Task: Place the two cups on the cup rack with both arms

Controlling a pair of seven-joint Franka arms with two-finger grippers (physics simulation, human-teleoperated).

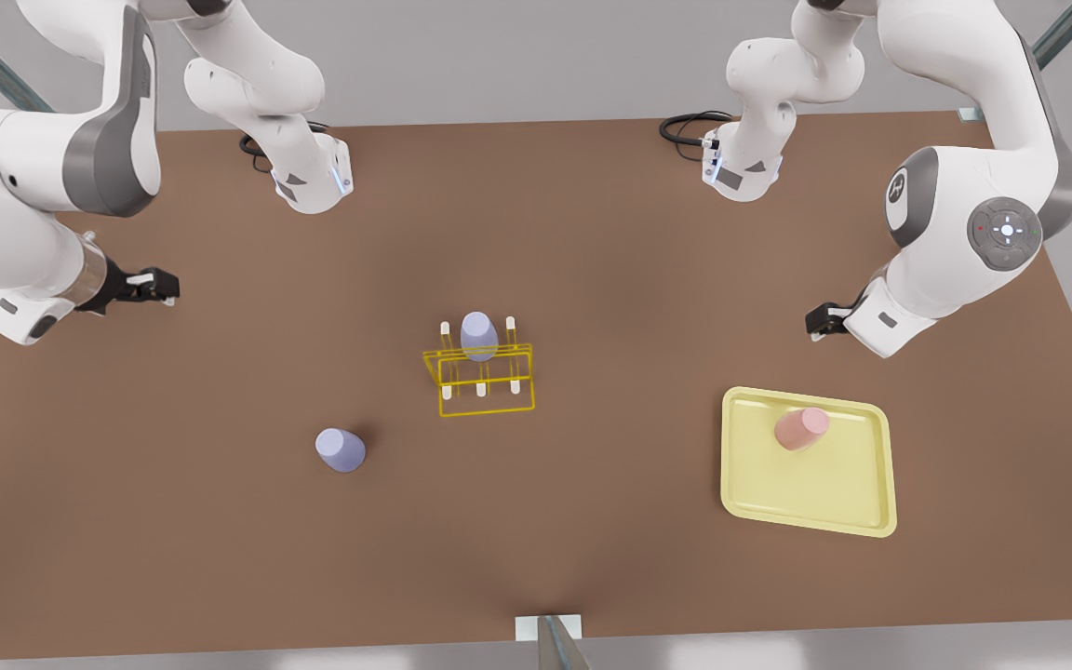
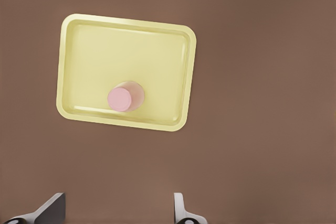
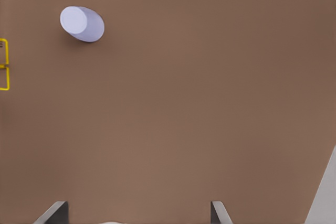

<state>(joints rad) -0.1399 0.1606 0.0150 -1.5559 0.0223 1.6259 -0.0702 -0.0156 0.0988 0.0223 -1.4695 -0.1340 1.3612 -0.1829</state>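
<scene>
A pale pink cup (image 1: pixel 801 428) (image 2: pixel 125 97) stands upside down on the pale-yellow tray (image 1: pixel 834 502) (image 2: pixel 94 45). A lavender cup (image 1: pixel 341 449) (image 3: pixel 81 23) stands upside down on the bare table at the front view's left of the yellow wire cup rack (image 1: pixel 485 410) (image 3: pixel 7 77). My left gripper (image 1: pixel 820 321) (image 2: pixel 115 213) hovers open behind the tray, at the front view's right. At the far left of the front view, my right gripper (image 1: pixel 159 284) (image 3: pixel 135 213) hangs open, well away from the lavender cup. Neither holds anything.
Another lavender cup (image 1: pixel 479 335) sits upside down on a rear peg of the rack. The brown table (image 1: pixel 592 261) spreads wide around it. Both arm bases (image 1: pixel 313 177) (image 1: pixel 741 167) stand at the far edge, with black cables beside them.
</scene>
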